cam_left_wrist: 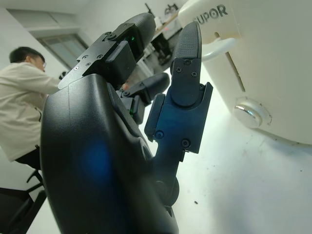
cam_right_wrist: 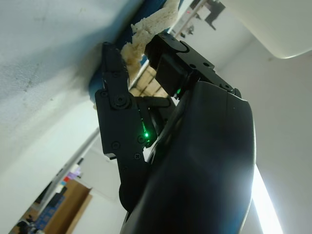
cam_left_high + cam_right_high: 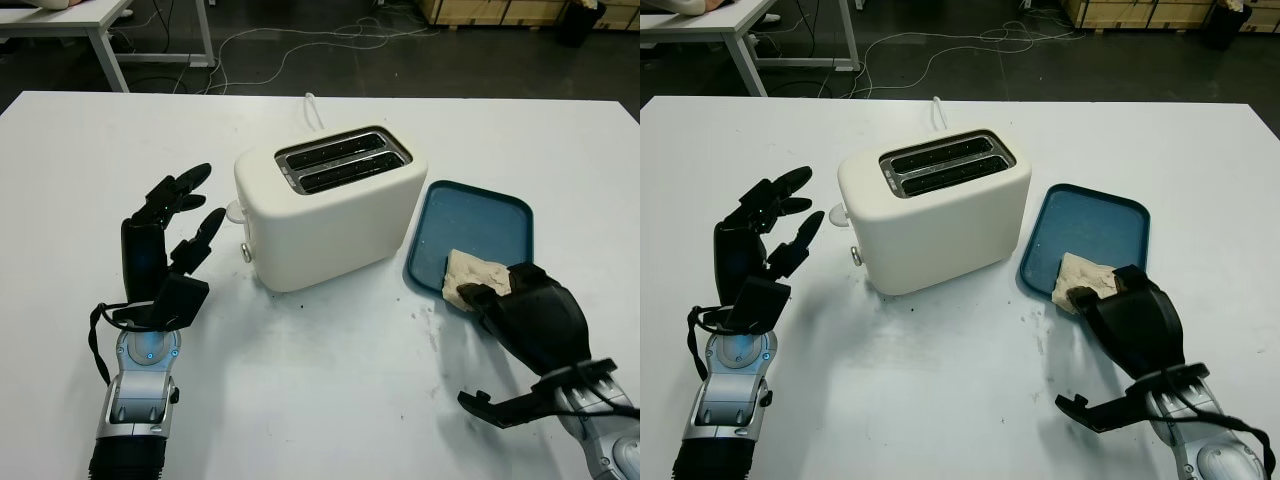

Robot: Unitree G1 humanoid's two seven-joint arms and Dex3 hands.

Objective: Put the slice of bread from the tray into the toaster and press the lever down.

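Task barely begun, we judge. Bread slice [image 3: 472,276] on tray [image 3: 480,215], near edge. Our right hand [image 3: 530,310] at slice; grip we cannot tell. Left hand [image 3: 165,240] open beside toaster [image 3: 330,215]. Slots empty, lever [image 3: 236,211] unpressed.

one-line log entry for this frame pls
phase: reach for bread | right hand: at torn white bread slice on blue plastic tray, grasp unclear | left hand: open, beside cream two-slot toaster | slots empty
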